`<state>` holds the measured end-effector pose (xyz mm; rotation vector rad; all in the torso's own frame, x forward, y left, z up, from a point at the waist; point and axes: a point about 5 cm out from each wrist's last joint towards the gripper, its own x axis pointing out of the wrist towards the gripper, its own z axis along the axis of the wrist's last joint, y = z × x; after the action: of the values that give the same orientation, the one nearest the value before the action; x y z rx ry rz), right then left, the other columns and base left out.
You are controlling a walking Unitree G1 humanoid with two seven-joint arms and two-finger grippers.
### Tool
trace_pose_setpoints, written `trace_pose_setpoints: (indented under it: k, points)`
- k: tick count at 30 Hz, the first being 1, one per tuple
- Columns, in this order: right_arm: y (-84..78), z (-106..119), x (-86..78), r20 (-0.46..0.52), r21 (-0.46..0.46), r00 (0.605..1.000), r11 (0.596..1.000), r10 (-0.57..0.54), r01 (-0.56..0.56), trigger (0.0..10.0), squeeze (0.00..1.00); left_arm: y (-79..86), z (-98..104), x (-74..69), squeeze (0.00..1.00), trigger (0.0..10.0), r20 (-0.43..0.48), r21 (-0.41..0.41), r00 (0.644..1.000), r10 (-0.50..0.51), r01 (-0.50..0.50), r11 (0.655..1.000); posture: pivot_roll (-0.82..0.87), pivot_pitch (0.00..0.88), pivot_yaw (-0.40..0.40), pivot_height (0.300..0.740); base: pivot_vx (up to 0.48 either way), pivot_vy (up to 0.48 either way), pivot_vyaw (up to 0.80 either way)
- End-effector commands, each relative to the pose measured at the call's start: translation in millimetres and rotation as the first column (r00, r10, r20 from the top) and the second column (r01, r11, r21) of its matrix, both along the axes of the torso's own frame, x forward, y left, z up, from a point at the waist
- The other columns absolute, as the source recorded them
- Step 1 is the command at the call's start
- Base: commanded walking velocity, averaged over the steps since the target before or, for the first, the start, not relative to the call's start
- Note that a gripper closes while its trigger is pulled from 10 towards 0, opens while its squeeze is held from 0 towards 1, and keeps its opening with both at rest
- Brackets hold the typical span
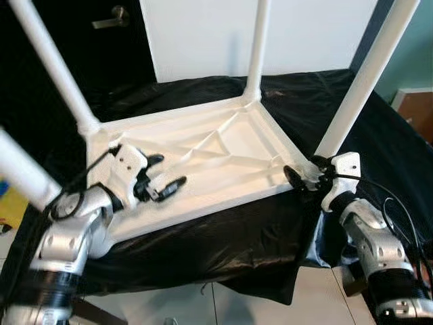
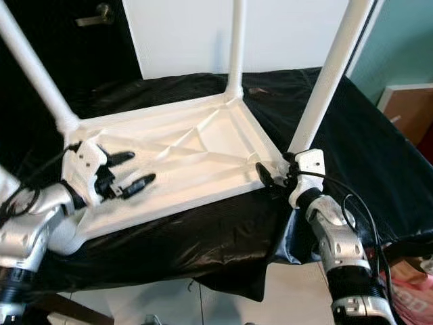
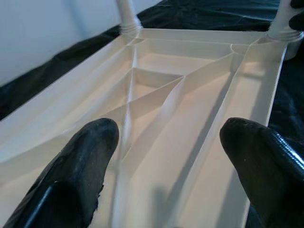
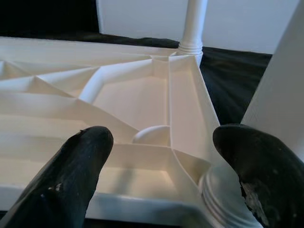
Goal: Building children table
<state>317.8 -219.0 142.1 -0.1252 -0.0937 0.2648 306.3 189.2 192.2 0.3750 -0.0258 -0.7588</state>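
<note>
A white children's table lies upside down, its ribbed underside [image 1: 216,152] facing up on a black cloth [image 1: 223,237]. Legs stand up from its corners: one far [image 1: 257,47], one at the right [image 1: 365,74], one at the left [image 1: 54,68]; a fourth [image 1: 20,169] crosses the near left. My left gripper [image 1: 164,173] hovers open just over the underside near its left end, nothing between its fingers [image 3: 80,161]. My right gripper [image 1: 306,172] is open at the near right corner, beside the base [image 4: 223,190] of the right leg, its fingers [image 4: 76,166] straddling the rim.
A dark door with a handle [image 1: 111,18] stands at the back left, a white panel [image 1: 270,34] behind the table. Brown furniture [image 1: 416,108] is at the right and a yellow thing [image 1: 10,203] at the left. Tiled floor [image 1: 223,305] lies below the cloth's front edge.
</note>
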Motion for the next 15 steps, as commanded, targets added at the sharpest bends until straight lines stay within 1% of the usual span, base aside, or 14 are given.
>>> trace_pose_setpoints:
  k: [1,2,3,5,6,7,11,14,15]
  points:
    - [-38.5,11.6,1.4,0.059,0.003,0.978,0.980,-0.199,0.200,10.0,0.00,-3.8,4.7,14.4,0.00,10.0,0.019,0.019,1.000,-0.001,0.000,1.000,-0.08,0.054,-0.036,0.740,0.000,0.000,0.00]
    - [-41.3,11.1,2.7,0.059,-0.001,0.974,0.976,-0.217,0.217,10.0,0.00,-8.7,7.2,18.9,0.00,10.0,0.029,0.016,1.000,-0.011,0.011,1.000,-0.08,0.054,-0.036,0.740,0.000,0.000,0.00]
    - [-41.3,11.1,2.7,0.059,-0.001,0.974,0.976,-0.217,0.217,10.0,0.00,-8.7,7.2,18.9,0.00,10.0,0.029,0.016,1.000,-0.011,0.011,1.000,-0.08,0.054,-0.036,0.740,0.000,0.000,0.00]
    - [-44.4,11.6,6.2,0.062,0.003,0.971,0.973,-0.229,0.229,10.0,0.00,-17.4,10.9,26.3,0.00,10.0,0.045,0.010,0.999,-0.026,0.026,1.000,-0.10,0.060,-0.022,0.740,0.000,0.000,0.00]
    - [-44.4,11.6,6.2,0.062,0.003,0.971,0.973,-0.229,0.229,10.0,0.00,-17.4,10.9,26.3,0.00,10.0,0.045,0.010,0.999,-0.026,0.026,1.000,-0.10,0.060,-0.022,0.740,0.000,0.000,0.00]
    - [-43.6,13.5,9.2,0.069,0.002,0.973,0.975,-0.221,0.221,10.0,0.00,-28.0,12.9,27.3,0.00,10.0,0.050,-0.001,0.997,-0.062,0.062,0.998,-0.11,0.061,-0.010,0.740,0.000,0.000,0.00]
    - [-40.6,14.8,11.8,0.082,-0.004,0.976,0.979,-0.203,0.204,10.0,0.00,-34.6,11.4,23.9,0.00,10.0,0.046,-0.008,0.993,-0.108,0.108,0.994,-0.13,0.067,0.004,0.740,0.000,0.000,0.00]
    - [-26.7,11.7,12.0,0.086,0.011,0.983,0.987,-0.160,0.160,10.0,0.00,-38.5,4.0,12.8,0.00,10.0,0.006,-0.043,0.990,-0.144,0.144,0.989,-0.13,0.070,0.006,0.740,0.000,0.000,0.00]
    - [-26.7,11.7,12.0,0.086,0.011,0.983,0.987,-0.160,0.160,10.0,0.00,-38.5,4.0,12.8,0.00,10.0,0.006,-0.043,0.990,-0.144,0.144,0.989,-0.13,0.070,0.006,0.740,0.000,0.000,0.00]
